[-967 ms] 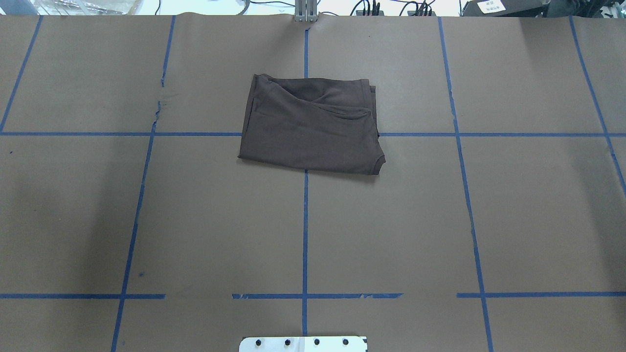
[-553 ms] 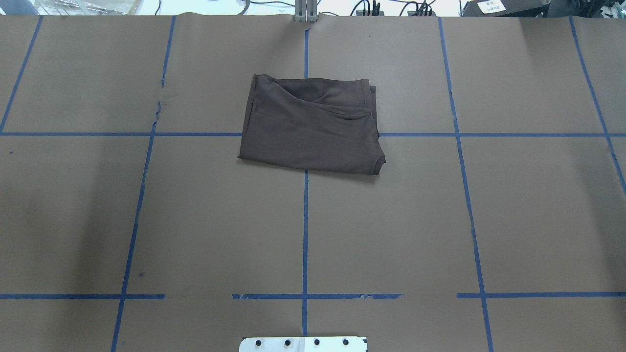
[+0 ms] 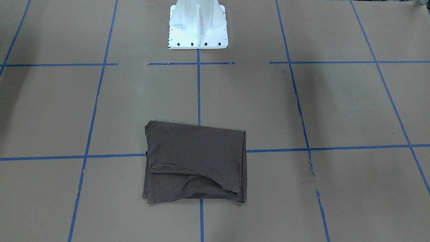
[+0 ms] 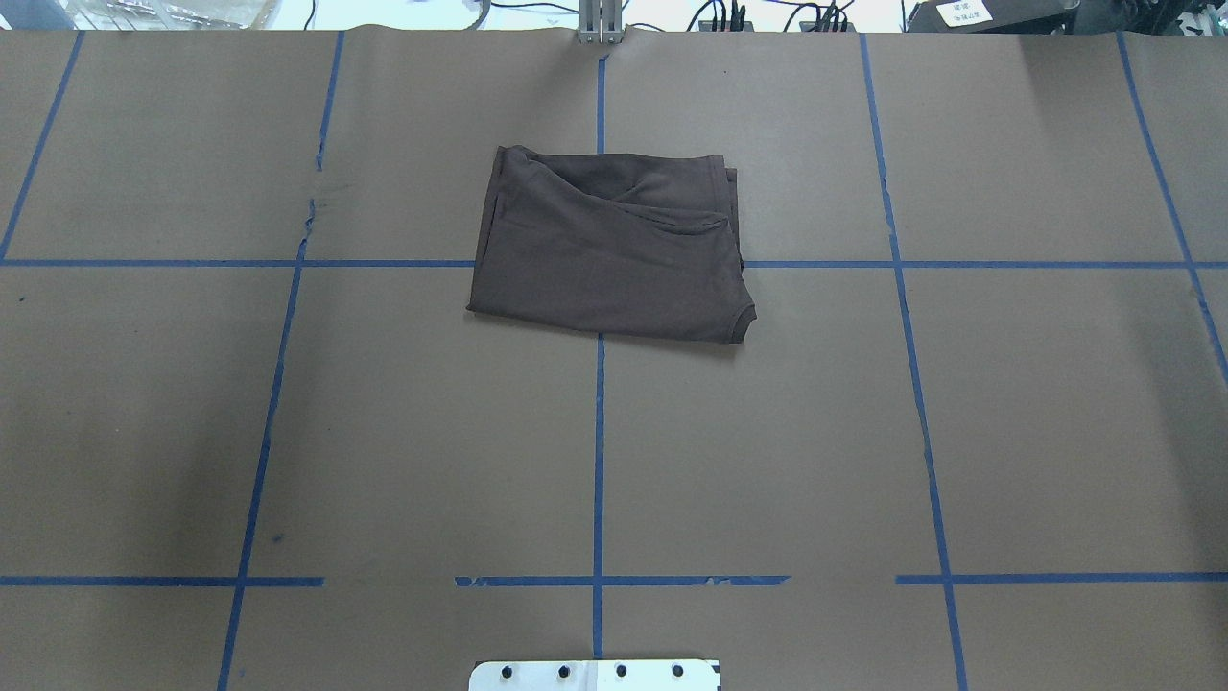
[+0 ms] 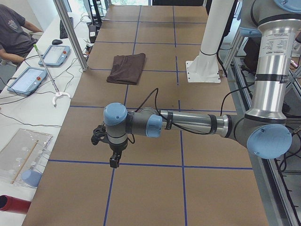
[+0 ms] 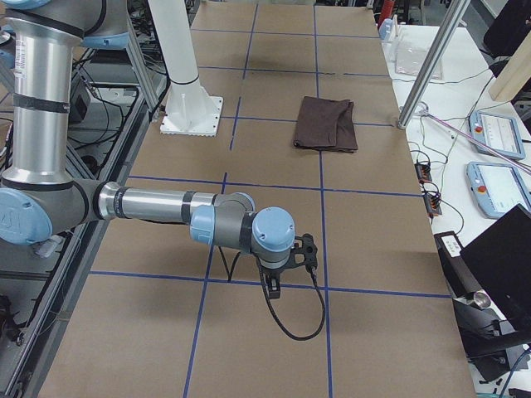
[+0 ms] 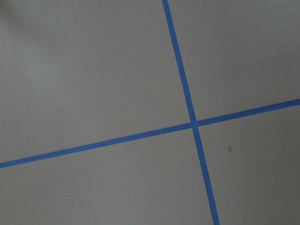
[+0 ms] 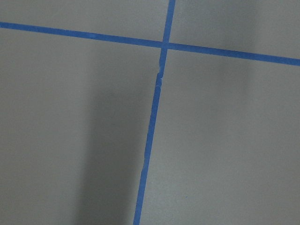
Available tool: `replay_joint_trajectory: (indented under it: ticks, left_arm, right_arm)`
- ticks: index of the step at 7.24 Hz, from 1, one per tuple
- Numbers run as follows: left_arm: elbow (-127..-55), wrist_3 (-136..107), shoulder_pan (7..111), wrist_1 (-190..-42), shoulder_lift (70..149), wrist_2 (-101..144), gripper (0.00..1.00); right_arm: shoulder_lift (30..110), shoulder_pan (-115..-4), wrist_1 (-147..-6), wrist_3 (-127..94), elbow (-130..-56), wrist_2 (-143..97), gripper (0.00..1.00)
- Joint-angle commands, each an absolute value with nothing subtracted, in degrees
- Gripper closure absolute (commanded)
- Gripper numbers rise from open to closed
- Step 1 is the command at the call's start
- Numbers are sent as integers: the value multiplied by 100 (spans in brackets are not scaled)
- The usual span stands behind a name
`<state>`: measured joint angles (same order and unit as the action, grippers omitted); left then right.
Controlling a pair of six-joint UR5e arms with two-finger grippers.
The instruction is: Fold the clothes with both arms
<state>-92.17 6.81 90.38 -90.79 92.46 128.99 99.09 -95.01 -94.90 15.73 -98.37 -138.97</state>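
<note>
The dark grey-brown T-shirt [image 4: 609, 254] lies folded into a rough rectangle on the brown paper table, far from the robot base, across the middle tape line. It also shows in the front-facing view [image 3: 196, 163] and both side views [image 5: 127, 68] [image 6: 326, 124]. Neither arm is over it. My left gripper [image 5: 114, 160] hangs well above the table's left end, far from the shirt. My right gripper [image 6: 274, 286] hangs well above the right end. Both show only in the side views, so I cannot tell whether they are open or shut. Both wrist views show only bare paper and blue tape.
The white pedestal base [image 3: 198, 27] stands at the robot's side of the table. Blue tape lines [image 4: 599, 461] form a grid on the paper. An aluminium post [image 5: 70, 33] stands at the far edge. A side bench beyond holds tablets [image 5: 26, 77], and an operator [image 5: 14, 33] sits there.
The T-shirt has not moved. The soft shadow on the paper at the overhead view's left has thinned.
</note>
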Motion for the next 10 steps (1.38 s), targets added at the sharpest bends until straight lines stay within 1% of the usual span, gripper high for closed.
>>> replay_joint_trajectory:
  ticks: [1,6,7,8,10]
  left_arm:
    - [-9220,721,9026,-9000,9202,12911,0]
    - [-9150,660,9026,-8983,9185,12920,0]
    - [-8993,450,9026,-9009,9185,13094,0]
    - [-9035,-91,9026,-9017,9193,13113,0]
    - [-9044,-149,9026,-9018,9193,13113,0]
  right_arm:
    - [9932,-9492,-9492,1573,-9800,-13869,0]
    - [9844,-9475,-9483,950,-9782,-13878,0]
    - [9835,-9475,-9483,949,-9791,-13869,0]
    - [9800,-9466,-9483,941,-9791,-13869,0]
    - [9651,-9309,-9309,277,-9765,-13878,0]
